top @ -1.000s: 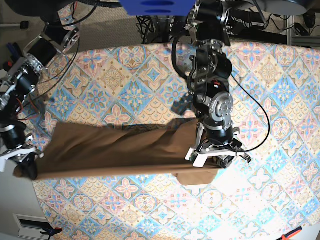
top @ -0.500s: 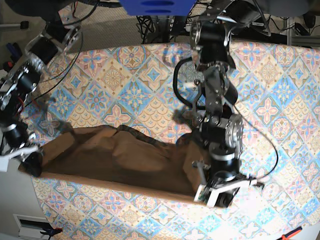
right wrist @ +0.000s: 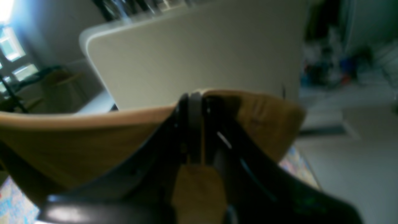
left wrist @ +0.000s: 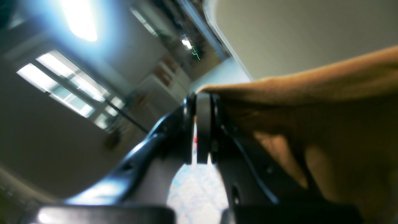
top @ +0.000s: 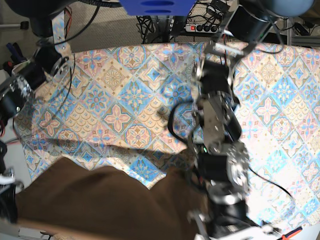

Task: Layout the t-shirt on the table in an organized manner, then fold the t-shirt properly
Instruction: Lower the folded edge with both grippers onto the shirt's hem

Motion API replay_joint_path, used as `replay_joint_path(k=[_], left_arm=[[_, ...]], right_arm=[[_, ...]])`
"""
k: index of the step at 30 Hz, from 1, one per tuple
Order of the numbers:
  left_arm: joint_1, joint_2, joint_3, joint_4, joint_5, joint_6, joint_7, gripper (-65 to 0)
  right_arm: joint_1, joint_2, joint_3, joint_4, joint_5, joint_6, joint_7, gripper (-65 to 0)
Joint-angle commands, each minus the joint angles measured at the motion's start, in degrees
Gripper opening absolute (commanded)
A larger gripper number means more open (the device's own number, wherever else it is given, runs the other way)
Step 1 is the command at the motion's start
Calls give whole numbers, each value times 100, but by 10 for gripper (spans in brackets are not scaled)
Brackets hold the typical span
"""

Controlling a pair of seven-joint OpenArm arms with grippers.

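T-shirt (top: 105, 202) long axis left-right across table (top: 125, 100)

floor: grey-beige carpet (top: 100, 20) along top of base view | cables: black tangle with a power strip (top: 202, 26) at top centre | windows: bright panes (left wrist: 71, 90) at left of left wrist view | light: glaring ceiling lamp (left wrist: 79, 18) upper left | clutter: blurred, right wrist view upper right
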Motion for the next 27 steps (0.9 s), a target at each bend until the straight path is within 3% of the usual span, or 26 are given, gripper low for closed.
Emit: replay_joint_path(k=[1, 7, 10, 12, 19, 27], left_arm=[[-382, 25, 9, 72, 63, 87, 113, -650], [-1428, 25, -35, 72, -455, 78, 2091, -650], [-1534, 25, -35, 72, -614, 78, 2627, -650], [-1604, 25, -35, 72, -622, 52, 2922, -650], [-2070, 25, 35, 72, -640, 34, 2922, -650], [-1428, 25, 440, 72, -578, 34, 2922, -650]], right_arm=[[254, 104, -91, 53, 70, -2, 201, -650], [896, 104, -461, 36, 62, -107, 122, -650], [1212, 104, -742, 18, 35, -538, 61, -650], [1511, 104, -988, -43, -211, -555, 43, -650], [1907, 69, -1639, -465, -1301, -555, -221, -650], [1872, 60, -1603, -70, -1406, -555, -142, -650]])
